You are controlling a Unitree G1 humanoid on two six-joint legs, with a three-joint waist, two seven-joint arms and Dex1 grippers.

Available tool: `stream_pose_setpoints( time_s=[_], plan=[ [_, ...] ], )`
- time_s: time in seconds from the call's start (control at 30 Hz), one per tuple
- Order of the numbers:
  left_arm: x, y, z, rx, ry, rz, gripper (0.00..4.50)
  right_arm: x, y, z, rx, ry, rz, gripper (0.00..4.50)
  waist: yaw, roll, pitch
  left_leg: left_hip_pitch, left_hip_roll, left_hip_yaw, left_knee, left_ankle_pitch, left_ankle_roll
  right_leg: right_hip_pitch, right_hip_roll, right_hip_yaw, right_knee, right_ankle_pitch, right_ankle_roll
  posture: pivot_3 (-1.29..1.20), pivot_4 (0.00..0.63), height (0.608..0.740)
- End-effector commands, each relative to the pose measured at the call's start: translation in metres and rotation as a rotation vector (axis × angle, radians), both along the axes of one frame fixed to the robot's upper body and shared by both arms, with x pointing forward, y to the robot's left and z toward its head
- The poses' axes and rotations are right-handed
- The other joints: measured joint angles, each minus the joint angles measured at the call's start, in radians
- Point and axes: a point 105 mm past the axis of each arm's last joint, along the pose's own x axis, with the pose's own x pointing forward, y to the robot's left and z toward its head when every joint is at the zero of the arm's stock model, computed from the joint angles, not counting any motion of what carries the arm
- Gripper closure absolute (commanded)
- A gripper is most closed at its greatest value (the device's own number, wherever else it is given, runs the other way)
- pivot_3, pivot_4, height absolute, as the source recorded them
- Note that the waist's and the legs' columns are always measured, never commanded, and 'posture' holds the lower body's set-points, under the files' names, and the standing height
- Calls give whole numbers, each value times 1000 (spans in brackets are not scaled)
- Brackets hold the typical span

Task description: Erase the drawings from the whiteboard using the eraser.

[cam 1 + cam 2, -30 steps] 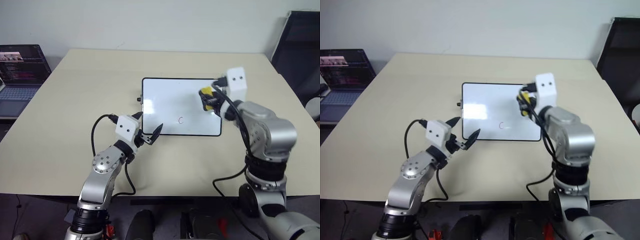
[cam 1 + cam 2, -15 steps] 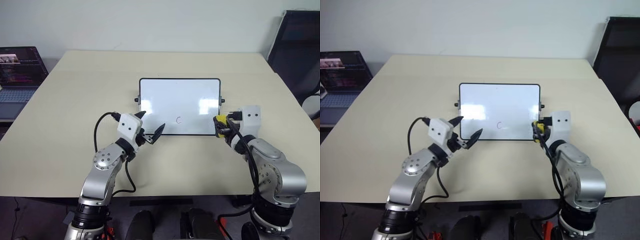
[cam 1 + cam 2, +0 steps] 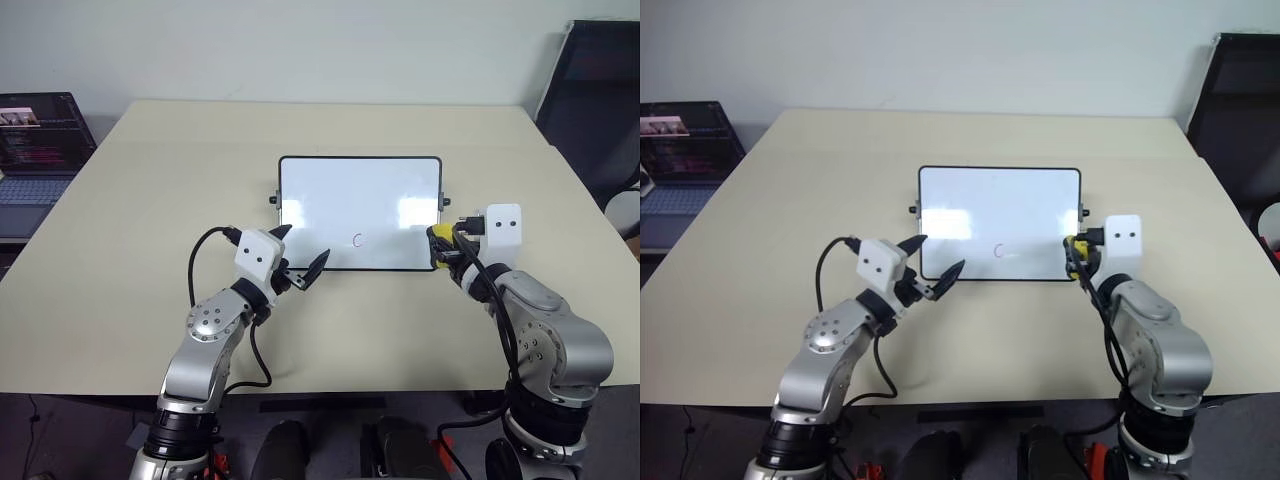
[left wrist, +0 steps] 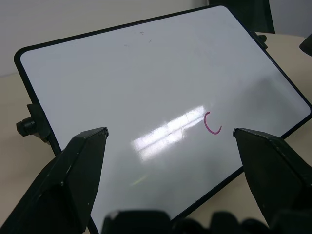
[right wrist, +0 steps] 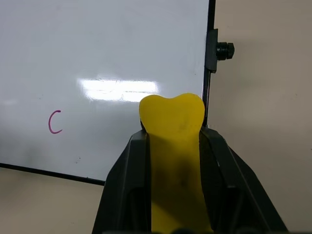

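A small white whiteboard (image 3: 360,212) with a thin black frame lies flat near the middle of a pale beige surface (image 3: 130,240). One drawing (image 3: 359,240) is visible on it: a small pink-red letter "C" near the board's near edge. The rest of the board looks blank, with bright glare patches. A small black knob (image 5: 224,50) sticks out from the board's right short side.

The yellow eraser (image 5: 173,146) is gripped between the fingers of the right claw (image 3: 441,244), which is clenched on it. The eraser sits at the board's near right corner, its tip over the board's right edge.

The left claw (image 3: 300,252) hovers at the board's near left corner with its two black fingers spread wide and nothing between them.

An open laptop (image 3: 35,150) sits off the surface at far left, and a dark chair (image 3: 595,100) stands at far right.
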Motion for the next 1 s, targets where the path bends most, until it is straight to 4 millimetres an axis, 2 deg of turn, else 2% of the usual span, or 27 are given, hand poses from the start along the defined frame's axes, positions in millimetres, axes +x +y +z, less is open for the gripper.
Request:
stream_pose_setpoints(
  time_s=[0.03,0.47,0.77,1.0],
  plan=[
    [-4,-4,13,-17,-54,-11,0,3,1,18,-13,-77,13,3431,0,0,0,0,0,0,0,0,0,0,0,0,0,0,0,0,150,740],
    [-5,-3,12,-12,-51,-15,0,19,12,41,-104,-146,99,3431,3,0,0,0,0,1,0,0,0,0,0,0,0,0,0,0,150,740],
    [-7,-1,12,-9,-48,-8,0,22,15,43,-109,-155,114,3431,2,0,0,0,0,0,0,0,0,0,0,0,0,0,0,0,150,740],
    [-4,-1,14,-6,-54,-9,0,22,23,45,-197,-193,182,3431,-1,0,0,0,0,1,0,0,0,0,0,0,1,0,0,0,150,740]
  ],
)
